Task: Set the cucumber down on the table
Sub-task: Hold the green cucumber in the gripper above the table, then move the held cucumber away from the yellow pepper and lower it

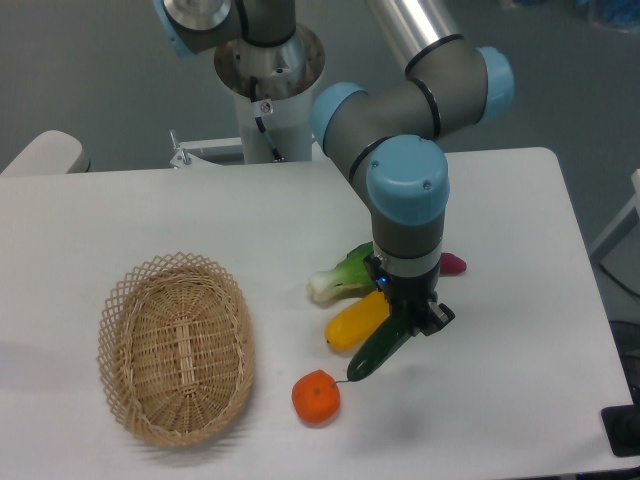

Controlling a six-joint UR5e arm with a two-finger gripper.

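The dark green cucumber (376, 350) slants down to the left, its thin stem tip pointing toward the orange fruit. My gripper (412, 316) is shut on the cucumber's upper right end, fingers pointing down at the white table (520, 330). The lower end of the cucumber is well above the tabletop. It hangs higher than the yellow vegetable (356, 320).
A bok choy (345, 274) lies just behind the yellow vegetable, and a pink-purple item (454, 264) peeks out behind the arm. An orange fruit (316, 397) sits near the front. A woven wicker basket (175, 347) stands at the left.
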